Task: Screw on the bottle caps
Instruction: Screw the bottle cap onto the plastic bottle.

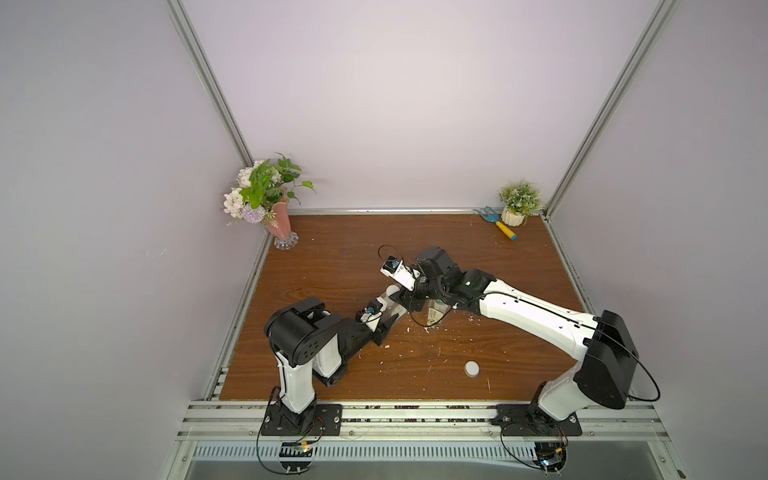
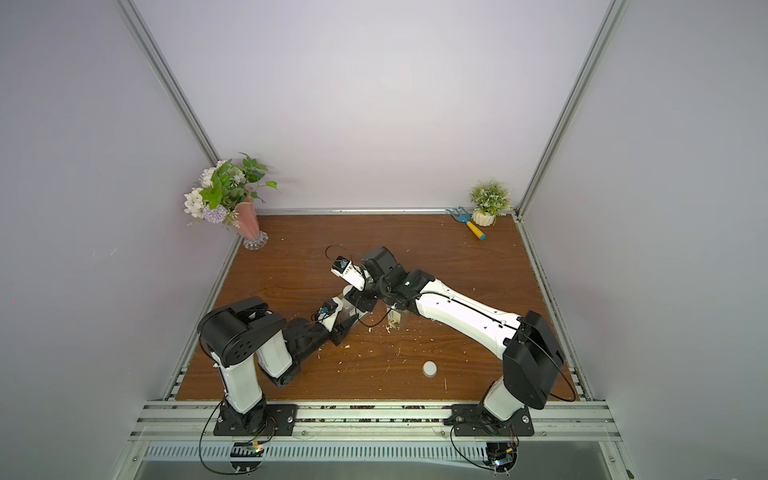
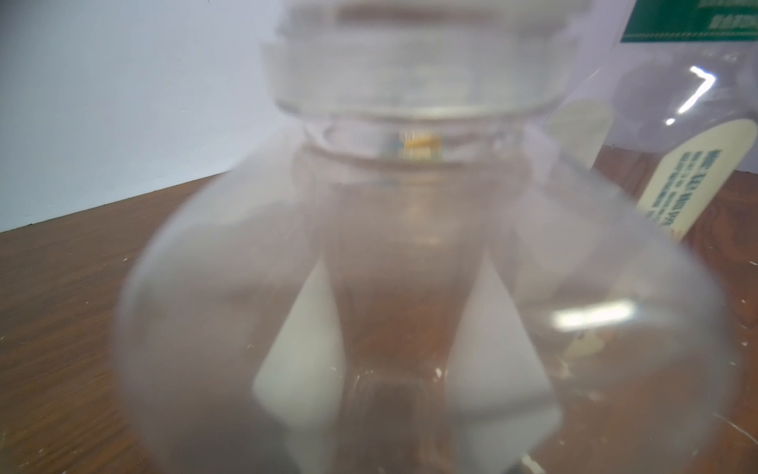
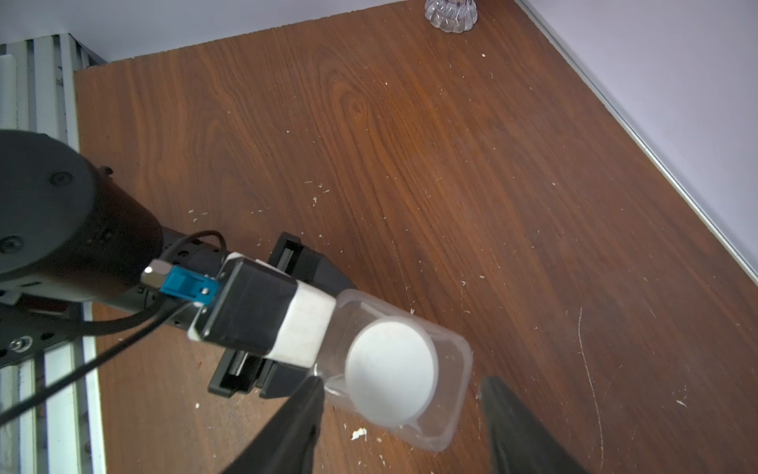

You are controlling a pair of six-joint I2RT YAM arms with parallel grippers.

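Scuffed wooden table (image 1: 478, 270), lilac walls (image 1: 395, 104) — left tool (image 1: 386, 307) grasps capped bottle (image 4: 451, 357); right tool (image 4: 404, 385) released.

The counter (image 1: 519, 286) is bare across the far middle and down the right side. The left arm (image 1: 299, 332), right arm (image 1: 532, 311), square bottle (image 4: 455, 369) and round bottle (image 1: 434, 316) crowd the centre, with the round bottle under the right arm. A cap (image 1: 472, 368) lies alone front right. A vase (image 1: 277, 226) fills the far-left corner, a pot (image 1: 514, 216) and fork (image 1: 500, 226) the far-right.

Even light; both top views bend at edges; near bottle (image 3: 410, 266) blurred in left wrist view.
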